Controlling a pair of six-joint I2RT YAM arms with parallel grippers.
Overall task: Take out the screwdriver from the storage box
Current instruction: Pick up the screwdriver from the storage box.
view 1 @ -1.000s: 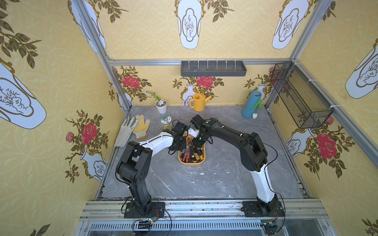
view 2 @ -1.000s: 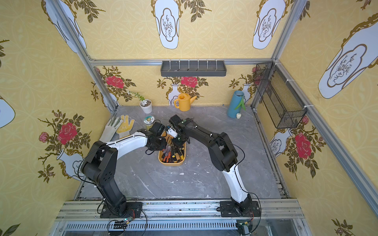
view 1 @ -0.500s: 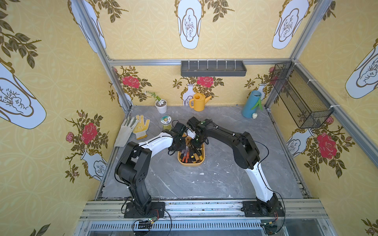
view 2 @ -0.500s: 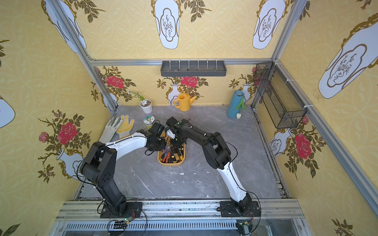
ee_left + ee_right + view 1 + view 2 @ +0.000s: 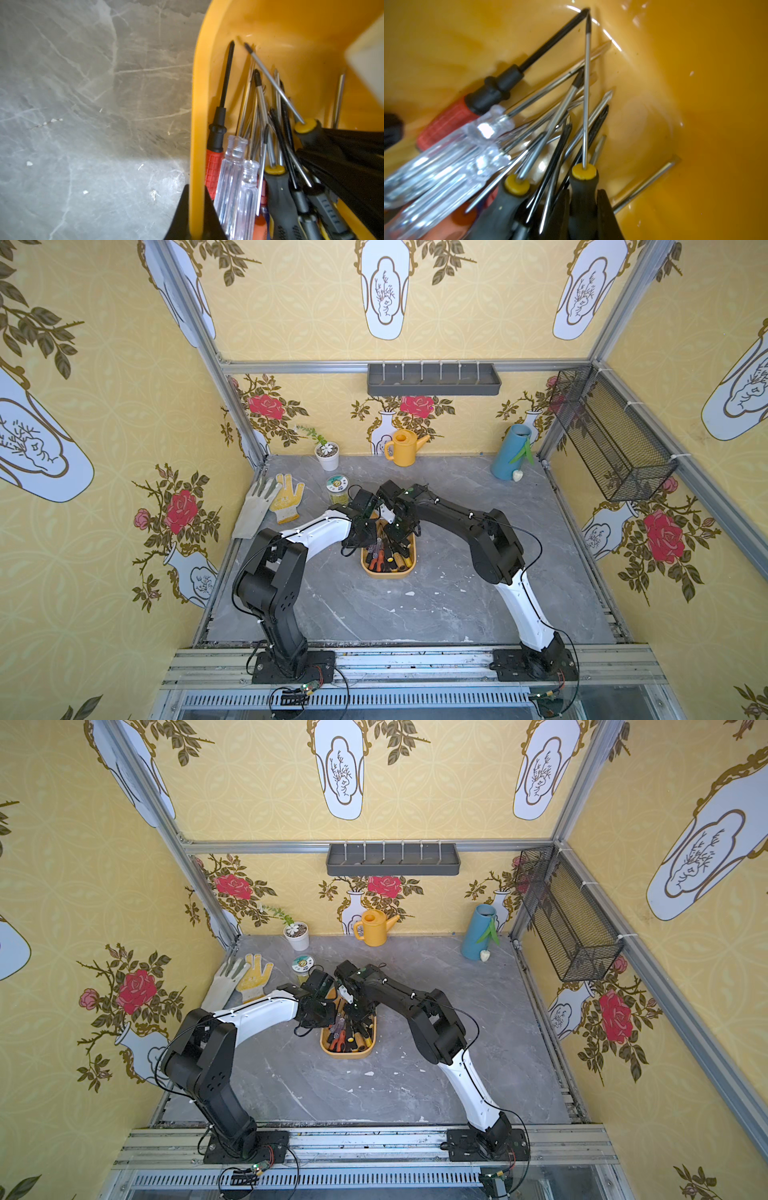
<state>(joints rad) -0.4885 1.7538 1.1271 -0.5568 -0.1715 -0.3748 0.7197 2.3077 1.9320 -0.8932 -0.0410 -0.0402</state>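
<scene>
Closing over the last second, the right gripper (image 5: 583, 209) now pinches the screwdriver (image 5: 584, 180), a black-handled one with a yellow collar, just behind that collar; its thin shaft runs straight ahead of the fingertips toward the end wall of the storage box (image 5: 695, 104). It lies atop the other screwdrivers (image 5: 452, 166), so it looks the freest to lift. The left gripper (image 5: 196, 222) is clamped astride the box's side wall, one jaw inside and one outside, probably to pin the box down during the pull.
</scene>
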